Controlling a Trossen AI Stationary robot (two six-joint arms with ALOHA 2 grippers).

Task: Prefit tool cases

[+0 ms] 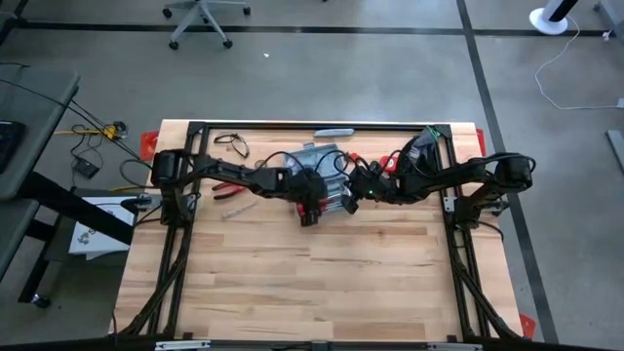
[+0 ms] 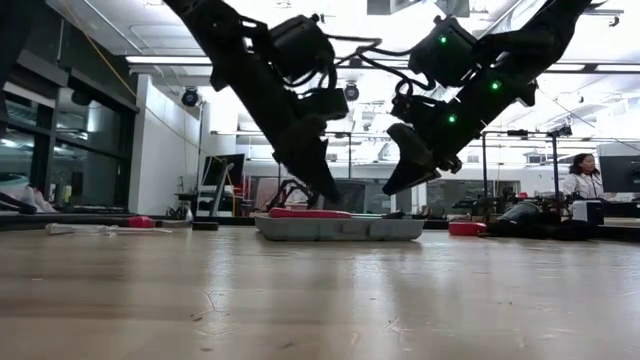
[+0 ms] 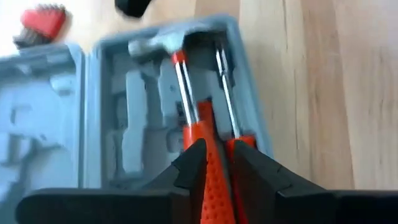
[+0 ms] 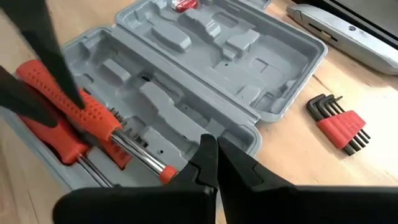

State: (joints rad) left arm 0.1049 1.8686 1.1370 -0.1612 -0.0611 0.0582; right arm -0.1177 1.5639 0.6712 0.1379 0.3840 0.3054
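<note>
Left hand (image 3: 214,168) is part open over a red-handled hammer (image 3: 208,134) in the open case (image 4: 205,68) — right hand (image 4: 211,163) pressed together.

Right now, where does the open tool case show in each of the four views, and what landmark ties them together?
High view: the tool case lies at the table's far middle, under both grippers.
Low view: a flat grey tray at centre, between the arms.
Left wrist view: it fills the frame, open.
Right wrist view: open, across the upper left.
Shared landmark: the red-handled hammer below the left gripper, lying in the case.
</note>
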